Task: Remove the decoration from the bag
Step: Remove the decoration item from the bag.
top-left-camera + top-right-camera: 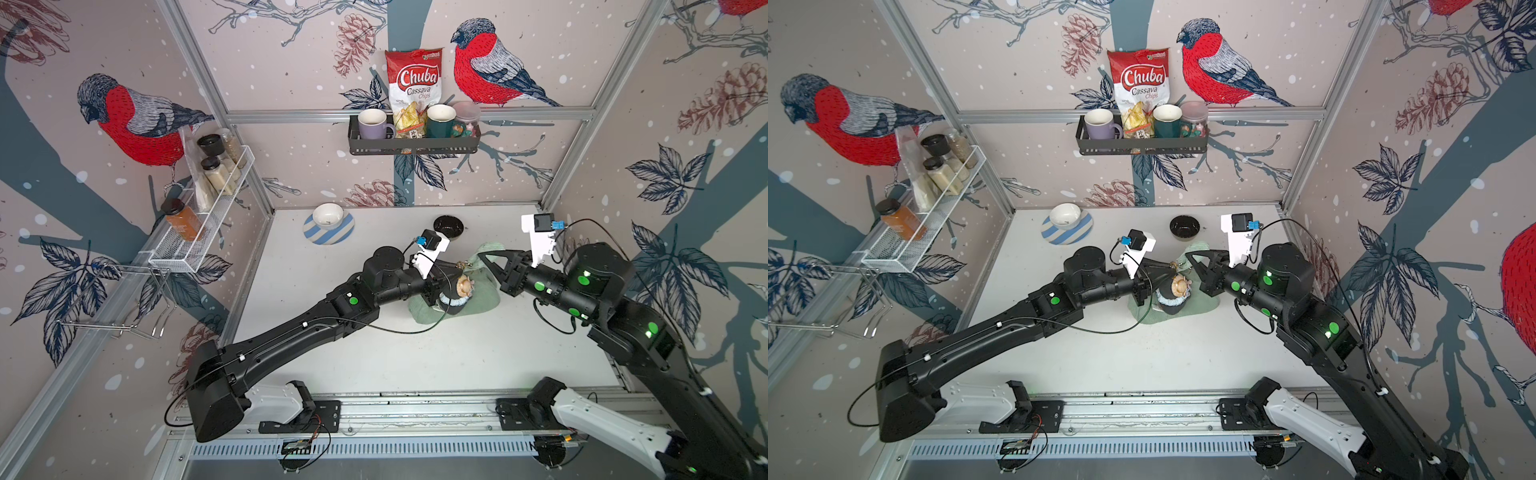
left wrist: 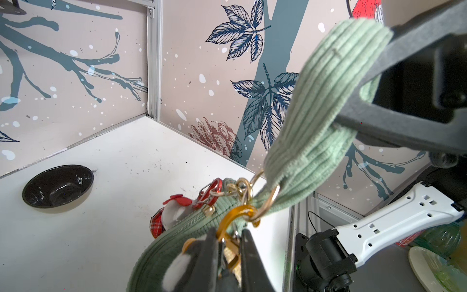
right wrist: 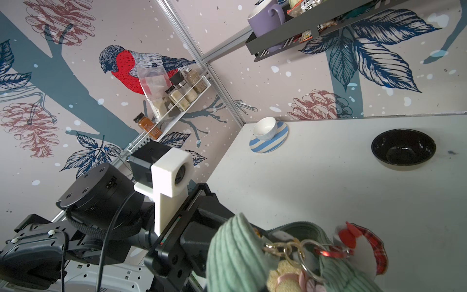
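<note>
left claw [image 2: 229, 235] is almost closed: its two dark fingers [image 2: 207, 257] stand close on either side of an amber clasp [image 2: 235, 210] with only a slim gap, and i cannot tell whether the pads pinch it. right claw [image 1: 483, 257] is clamped tight on the green strap [image 2: 316, 113] and holds that loop up above the table [image 1: 415, 353].

the bag [image 1: 484, 293] hangs above the table between the two arms, toward the back, just in front of a black bowl [image 1: 448, 226]. in both top views the left arm reaches across the bag's left part. the strap rises from a gold ring [image 2: 274, 199] at the bag's end up to the right claw. at that same end hang a cluster of small gold links [image 2: 242, 188], the amber clasp and a red clasp [image 2: 214, 185].

a hat charm [image 1: 464, 286], a small doll in a straw hat, rests on top of the bag beside the left claw. a red charm [image 2: 171, 215], white plush with red plaid, lies against the bag on the side toward the black bowl, next to the red clasp.

a white bowl [image 1: 328, 216] sits on a striped plate [image 1: 332, 237] near the back left corner, well apart from the bag.
</note>
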Available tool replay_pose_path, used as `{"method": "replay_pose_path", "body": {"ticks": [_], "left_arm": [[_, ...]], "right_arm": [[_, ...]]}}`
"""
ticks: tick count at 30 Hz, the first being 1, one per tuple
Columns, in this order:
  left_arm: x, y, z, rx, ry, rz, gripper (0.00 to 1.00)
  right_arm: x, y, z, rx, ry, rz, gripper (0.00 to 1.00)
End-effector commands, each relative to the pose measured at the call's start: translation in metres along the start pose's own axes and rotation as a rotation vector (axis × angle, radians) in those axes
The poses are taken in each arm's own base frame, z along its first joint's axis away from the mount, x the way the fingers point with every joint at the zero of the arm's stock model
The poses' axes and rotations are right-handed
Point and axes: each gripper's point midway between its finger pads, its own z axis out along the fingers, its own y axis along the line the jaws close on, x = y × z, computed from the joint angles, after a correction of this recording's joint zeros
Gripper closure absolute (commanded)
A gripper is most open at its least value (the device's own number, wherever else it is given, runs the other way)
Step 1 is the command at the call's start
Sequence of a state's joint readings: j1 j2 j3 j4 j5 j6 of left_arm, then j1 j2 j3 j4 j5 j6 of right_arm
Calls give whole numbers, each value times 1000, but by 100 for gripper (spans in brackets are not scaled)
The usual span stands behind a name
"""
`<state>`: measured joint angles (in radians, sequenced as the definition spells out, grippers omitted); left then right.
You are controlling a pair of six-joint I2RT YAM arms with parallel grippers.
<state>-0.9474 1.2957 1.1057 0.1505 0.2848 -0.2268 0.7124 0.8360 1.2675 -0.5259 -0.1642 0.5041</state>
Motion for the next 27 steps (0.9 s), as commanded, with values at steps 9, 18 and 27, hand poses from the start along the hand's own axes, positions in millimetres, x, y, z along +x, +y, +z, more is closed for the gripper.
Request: {"method": "replay_pose_path", "body": {"ticks": [9, 18, 27], "left_arm": [[-11, 7, -6, -28, -41, -40, 100], [-23, 10, -13, -45, -90, -81, 100], [-30, 9, -16, -33, -120, -109, 100]], "right_arm": [[-4, 1, -6, -7, -35, -38, 100], [13, -6, -2, -4, 0, -49, 100], [22, -13, 3, 11, 21, -55, 100]]}}
